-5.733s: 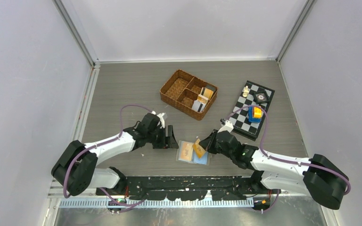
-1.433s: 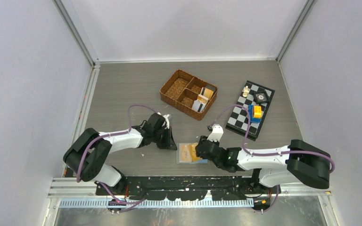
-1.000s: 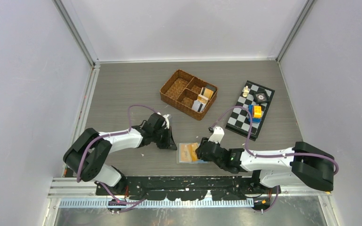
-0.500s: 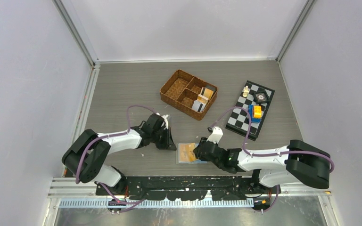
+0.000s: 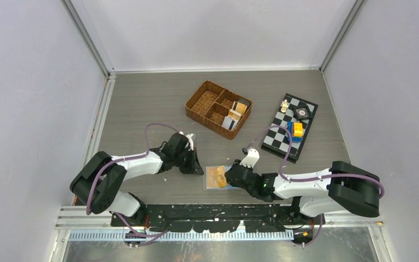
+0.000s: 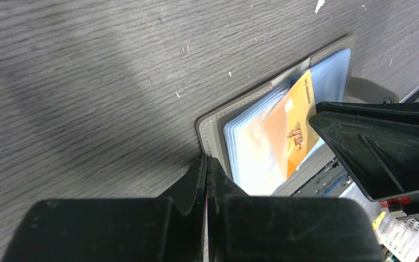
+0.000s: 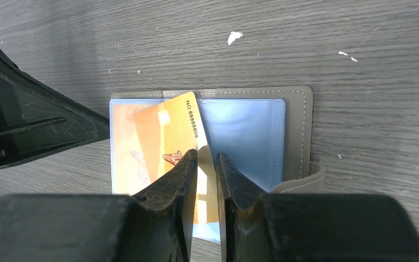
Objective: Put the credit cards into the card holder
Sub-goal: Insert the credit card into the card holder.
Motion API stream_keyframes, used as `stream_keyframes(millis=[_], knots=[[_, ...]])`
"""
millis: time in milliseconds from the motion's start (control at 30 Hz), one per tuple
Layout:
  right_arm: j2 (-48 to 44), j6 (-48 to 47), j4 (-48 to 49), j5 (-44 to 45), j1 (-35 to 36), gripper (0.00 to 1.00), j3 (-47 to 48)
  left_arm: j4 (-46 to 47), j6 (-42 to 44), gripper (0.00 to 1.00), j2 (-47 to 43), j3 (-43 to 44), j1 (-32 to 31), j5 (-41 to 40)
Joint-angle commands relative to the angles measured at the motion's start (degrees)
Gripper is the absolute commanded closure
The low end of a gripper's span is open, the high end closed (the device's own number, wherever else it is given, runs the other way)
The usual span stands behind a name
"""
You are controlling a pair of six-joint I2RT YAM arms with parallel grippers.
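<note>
The card holder [image 5: 221, 186] [image 6: 211, 124] [image 7: 296, 129] lies open on the table, its blue sleeves facing up. One orange credit card [image 7: 124, 143] shows through the left sleeve. A second orange card [image 5: 217, 174] [image 6: 293, 126] [image 7: 170, 126] lies askew over that sleeve. My left gripper [image 5: 199, 170] [image 6: 206, 160] is shut, its tips at the holder's grey left edge. My right gripper [image 5: 228, 177] [image 7: 206, 156] hangs over the askew card's right edge. Its jaws stand a narrow gap apart, and I see no grip on the card. More cards [image 5: 234, 115] stand in the basket.
A brown wicker basket [image 5: 196, 96] with compartments sits behind the holder. A chessboard [image 5: 281, 143] with small pieces and a blue-and-yellow block lies at the right. The two grippers face each other closely across the holder. The table's near edge lies just below.
My right gripper's jaws have widened and it has slid a little left over the holder. The loose orange card lies further onto the left sleeve. The left gripper has stayed put.
</note>
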Motion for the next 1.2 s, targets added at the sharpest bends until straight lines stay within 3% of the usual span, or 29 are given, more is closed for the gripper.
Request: stream_keyframes(millis=[0, 167, 500, 667, 833, 1167], knots=[[-0.26, 4.96, -5.12, 4.33, 0.54, 0.75, 1.53, -0.06, -0.46, 1.00, -1.43, -1.59, -0.01, -0.59], [-3.90, 12.00, -18.57, 7.13, 0.55, 0.68, 4.42, 0.28, -2.17, 1.00, -4.62, -3.88, 0.08, -1.05], [-13.61, 21.80, -27.41, 1.21, 2.43, 0.64, 5.33, 0.13, -3.29, 1.00, -8.25, -5.21, 0.05, 0.60], [-14.19, 25.99, -23.20, -0.18, 4.53, 0.63, 3.82, 1.32, -4.52, 0.82, -9.50, -5.40, 0.07, 2.28], [-8.36, 26.86, -16.89, -1.94, 5.14, 0.63, 3.90, 2.75, -4.82, 0.68, -10.04, -5.38, 0.07, 2.97], [-2.93, 27.36, -12.24, -3.35, 5.68, 0.64, 4.54, 5.63, -4.67, 0.58, -7.19, -4.69, -0.06, 4.25]])
